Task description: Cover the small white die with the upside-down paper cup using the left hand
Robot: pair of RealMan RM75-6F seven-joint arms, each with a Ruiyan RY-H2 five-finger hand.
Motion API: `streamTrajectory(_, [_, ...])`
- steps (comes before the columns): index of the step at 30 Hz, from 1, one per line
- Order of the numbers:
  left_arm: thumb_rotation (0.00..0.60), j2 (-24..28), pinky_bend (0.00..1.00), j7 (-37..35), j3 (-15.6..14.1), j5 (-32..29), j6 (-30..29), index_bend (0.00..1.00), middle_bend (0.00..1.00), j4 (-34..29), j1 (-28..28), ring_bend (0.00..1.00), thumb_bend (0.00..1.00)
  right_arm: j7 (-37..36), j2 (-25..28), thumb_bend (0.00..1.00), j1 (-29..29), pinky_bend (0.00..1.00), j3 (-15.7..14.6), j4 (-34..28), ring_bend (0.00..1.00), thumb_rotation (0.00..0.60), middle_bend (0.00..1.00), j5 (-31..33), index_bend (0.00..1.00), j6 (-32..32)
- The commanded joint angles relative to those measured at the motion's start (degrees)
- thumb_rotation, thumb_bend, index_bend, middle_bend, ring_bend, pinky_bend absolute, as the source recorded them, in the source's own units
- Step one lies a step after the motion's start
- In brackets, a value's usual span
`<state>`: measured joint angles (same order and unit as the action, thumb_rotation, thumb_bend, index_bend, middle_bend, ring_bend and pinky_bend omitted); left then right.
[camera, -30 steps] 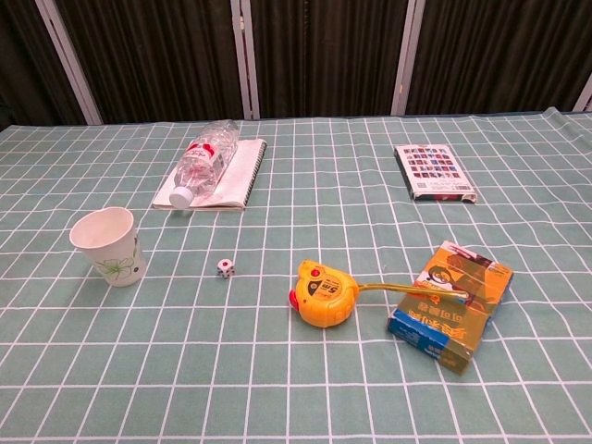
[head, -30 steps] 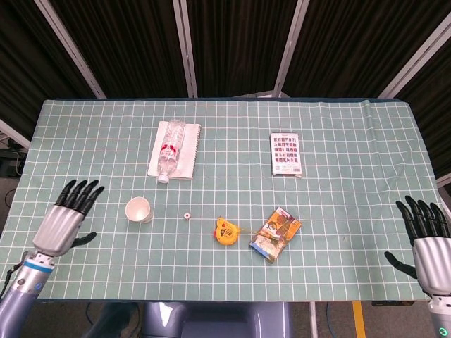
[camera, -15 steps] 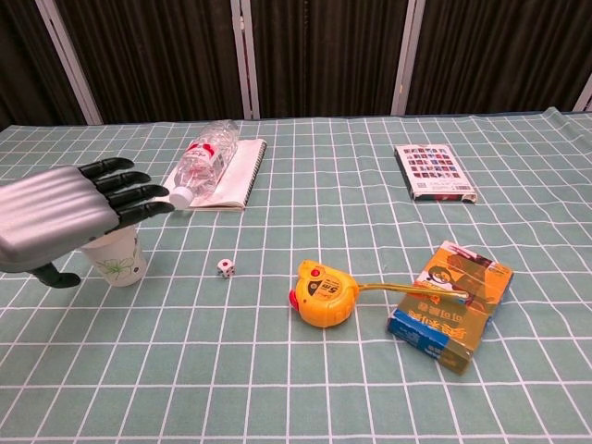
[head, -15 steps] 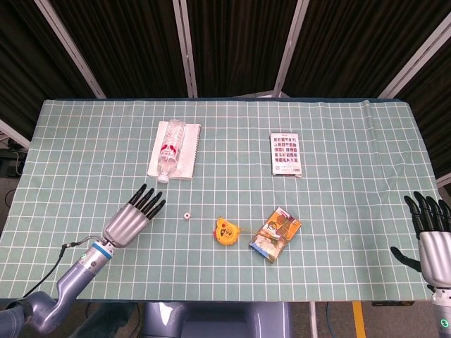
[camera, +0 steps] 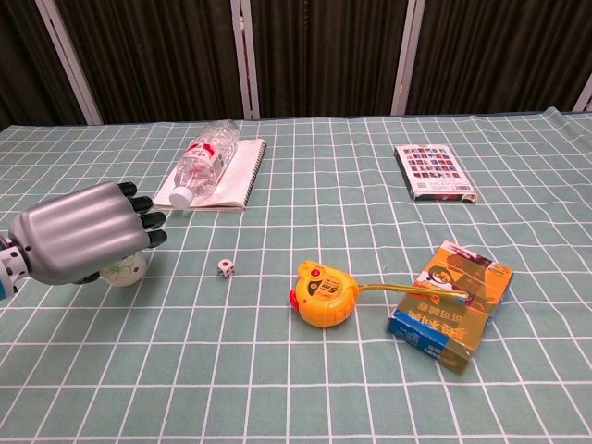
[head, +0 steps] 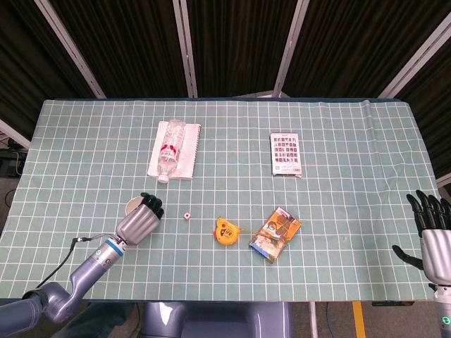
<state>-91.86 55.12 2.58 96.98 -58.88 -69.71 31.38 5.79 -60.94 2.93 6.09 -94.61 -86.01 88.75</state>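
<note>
The small white die lies on the green checked cloth, left of centre. The white paper cup stands mouth-up just left of the die, mostly hidden. My left hand has its fingers curled around the cup from the near side. Only the cup's rim shows in the head view and its lower edge in the chest view. My right hand hangs with fingers spread at the table's right edge, holding nothing.
A yellow tape measure lies right of the die, next to a colourful packet. A water bottle rests on a notebook at the back left. A card box is at the back right.
My left hand came in from the left edge to the cup, and its outstretched fingers have curled around it. The right hand has sunk slightly.
</note>
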Motion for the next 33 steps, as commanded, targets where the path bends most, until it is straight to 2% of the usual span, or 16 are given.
streamTrajectory(1, [0.600, -0.8, 0.41, 1.7, 0.1, -0.9, -0.8, 0.47, 0.39, 0.3, -0.2, 0.36, 0.00, -0.1, -0.1, 0.00, 0.0, 0.00, 0.0, 0.1, 0.00, 0.600, 0.00, 0.1, 0.00, -0.1])
streamTrajectory(6, [0.600, -0.7, 0.43, 0.4, 0.3, -1.1, -2.5, 0.51, 0.42, 0.4, -0.3, 0.40, 0.00, 0.0, -0.1, 0.00, 0.2, 0.00, 0.0, 0.2, 0.00, 0.600, 0.00, 0.3, 0.00, -0.4])
streamTrajectory(11, [0.600, 1.1, 0.43, -7.6, 2.5, -3.5, -6.2, 0.51, 0.42, -2.5, -1.4, 0.40, 0.00, 0.0, -0.2, 0.00, 0.3, 0.00, 0.0, 0.3, 0.00, 0.600, 0.00, 0.4, 0.00, -0.6])
streamTrajectory(13, [0.600, 2.2, 0.43, -15.3, 4.2, -6.4, -7.3, 0.52, 0.42, -5.0, -2.3, 0.40, 0.00, 0.0, -0.2, 0.00, 0.3, 0.00, 0.0, 0.2, 0.00, 0.600, 0.00, 0.5, 0.00, -0.6])
streamTrajectory(15, [0.600, 3.8, 0.43, -26.7, 6.6, -10.9, -7.1, 0.52, 0.42, -7.9, -3.3, 0.40, 0.00, 0.0, -0.2, 0.00, 0.3, 0.00, -0.1, 0.2, 0.00, 0.600, 0.00, 0.5, 0.00, -0.6])
streamTrajectory(19, [0.600, 8.0, 0.43, -53.3, 9.8, -17.6, -1.7, 0.52, 0.40, -10.7, -3.8, 0.39, 0.00, 0.3, -0.3, 0.00, 0.3, 0.00, -0.2, 0.0, 0.00, 0.600, 0.00, 0.2, 0.00, -0.6])
streamTrajectory(23, [0.600, 10.3, 0.43, -73.0, 10.5, -19.2, 4.4, 0.52, 0.40, -8.8, -3.2, 0.39, 0.00, 0.7, -0.4, 0.00, 0.4, 0.00, -0.4, -0.1, 0.00, 0.600, 0.00, -0.1, 0.00, -0.6])
streamTrajectory(27, [0.600, 9.8, 0.43, -84.2, 9.5, -17.8, 7.6, 0.52, 0.40, -4.2, -2.2, 0.39, 0.00, 1.2, -0.6, 0.00, 0.6, 0.00, -0.4, -0.2, 0.00, 0.600, 0.00, 0.0, 0.00, -0.9])
streamTrajectory(33, [0.600, 7.2, 0.43, -92.9, 8.1, -17.3, 10.7, 0.52, 0.40, 0.6, -0.8, 0.38, 0.00, 1.7, -0.8, 0.00, 0.9, 0.00, -0.4, -0.1, 0.00, 0.600, 0.00, 0.4, 0.00, -1.6])
